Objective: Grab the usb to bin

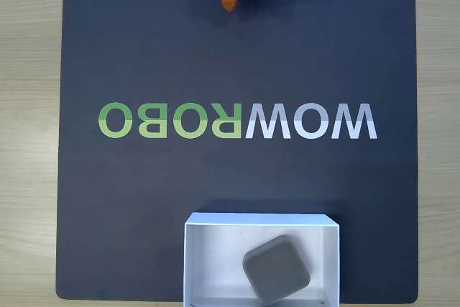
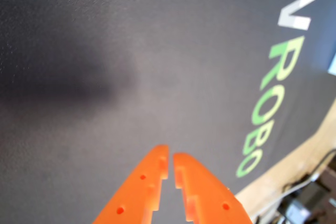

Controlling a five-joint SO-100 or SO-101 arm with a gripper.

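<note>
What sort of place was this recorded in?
Likely a desktop robot practice station: a dark WOWROBO mat on a wooden table, an orange claw and a white bin.

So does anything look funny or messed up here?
Not really. The grey usb lies inside the white bin, turned crooked to its walls. The bin sits on the dark mat, whose lettering reads backwards in the fixed view. The orange gripper is shut and empty.
</note>
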